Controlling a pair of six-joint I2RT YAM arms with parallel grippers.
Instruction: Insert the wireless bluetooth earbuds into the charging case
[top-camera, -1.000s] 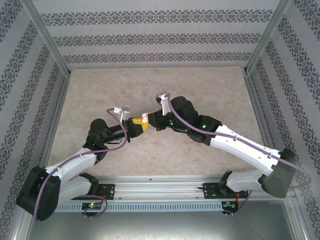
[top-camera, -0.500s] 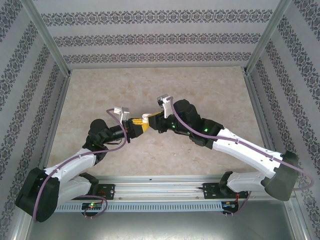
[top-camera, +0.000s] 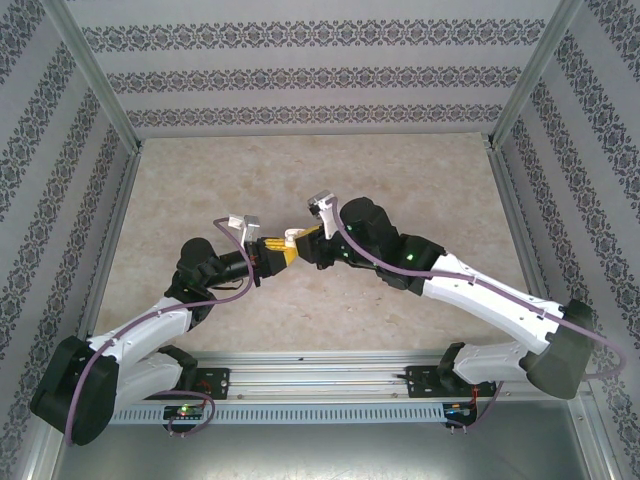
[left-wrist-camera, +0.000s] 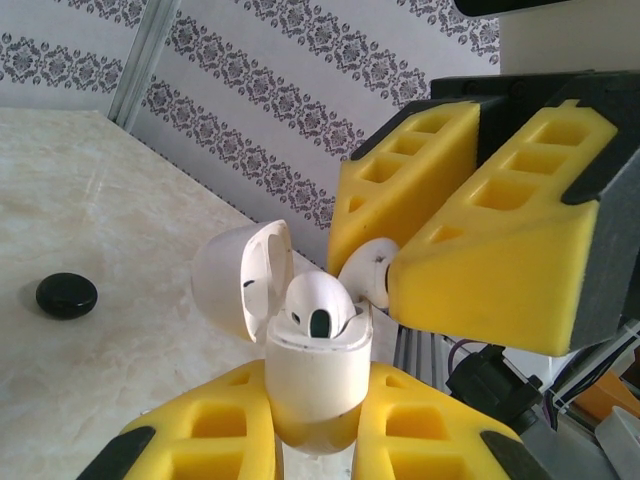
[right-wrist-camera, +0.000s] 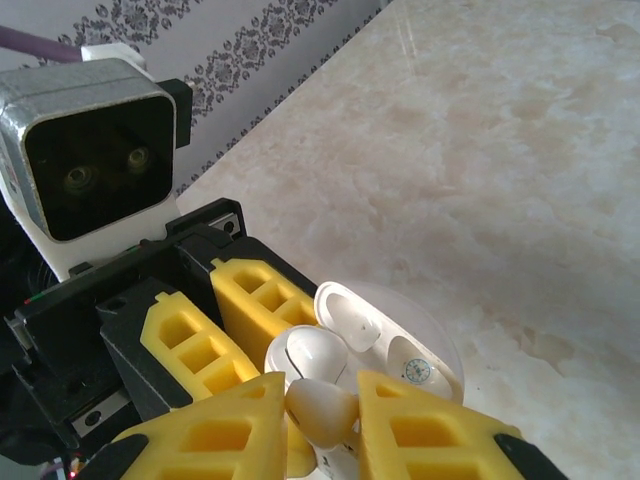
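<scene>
Since the seated earbud (left-wrist-camera: 318, 303) is already down in the charging case (left-wrist-camera: 318, 380), its white head proud of the mouth, the task is judged roughly half done. Whether it is fully home in its well cannot be told.

The second earbud (left-wrist-camera: 366, 272), also white, is not yet in. In the left wrist view it sits at about 2 o'clock of the seated earbud, just beside it; contact is not resolved. The right gripper (right-wrist-camera: 318, 420) pinches it between yellow pads, with only the bud between the jaws.

Case: white, mouth up, apparently clear of the table. The lid (left-wrist-camera: 233, 278) is hinged open and leans away at 9–10 o'clock of the mouth, with nothing inside it. One well is filled. The other is hidden behind the two buds and is judged empty.

The left gripper (left-wrist-camera: 318, 425) is pressed together on the lower body of the case, one yellow finger on each side.

Top external: the two grippers meet tip to tip near the table centre, the left arm from 8 o'clock, the right arm from 4 o'clock.

Remaining: line the second earbud over the free well, stem down, seat it and release.

Outward: a black puck (left-wrist-camera: 67, 296) lies on the marble-pattern table (left-wrist-camera: 90, 200) at 9 o'clock of the case, well apart. It is closed; contents unknown.
</scene>
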